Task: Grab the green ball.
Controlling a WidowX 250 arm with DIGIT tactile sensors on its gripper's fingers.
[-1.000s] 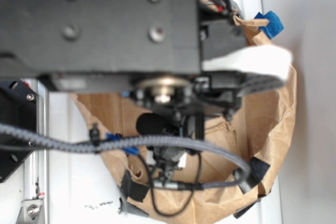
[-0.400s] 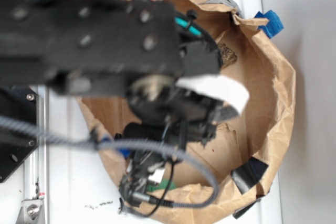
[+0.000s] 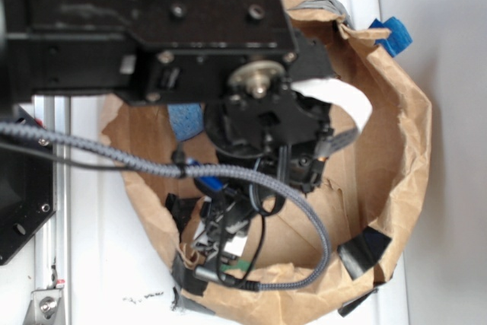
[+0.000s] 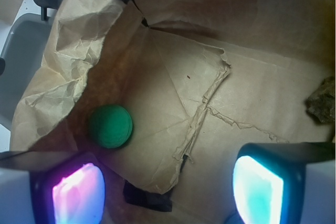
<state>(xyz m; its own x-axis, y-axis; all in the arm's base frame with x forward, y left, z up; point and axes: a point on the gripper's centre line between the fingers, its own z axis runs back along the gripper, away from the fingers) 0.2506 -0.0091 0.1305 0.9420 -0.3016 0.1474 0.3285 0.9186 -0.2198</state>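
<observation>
Item, nearest the wrist camera: the gripper (image 4: 168,182), its two fingers spread wide apart and holding nothing; the left pad (image 4: 77,192) glows magenta, the right pad (image 4: 258,184) cyan, both at the bottom edge of the wrist view. Item: the green ball (image 4: 110,126), small, round, matte, lying on the floor of a brown paper bag (image 4: 252,82), just above the magenta pad and off to that side of the gap between the fingers, not centred in it; close by the crumpled bag wall on that side. Item: a dark patch of tape (image 4: 148,199) on the bag floor between the pads. Item: a raised crease of torn paper (image 4: 206,109) running diagonally across the bag floor. Item, farther: a dark rough lump (image 4: 321,102) at the right edge, too cut off to identify. In the exterior view the black arm (image 3: 152,32) reaches down into the bag (image 3: 396,135), hiding most of the interior; a blue sponge (image 3: 185,118) shows partly beneath it, and a green sliver near the bag's lower rim may be the ball, uncertain. Step in hand, by judgement: lowering into the bag, not yet aligned with the ball. Next move likely calls for shifting toward the magenta side to straddle the ball, descending, then closing, minding the nearby paper wall.
</observation>
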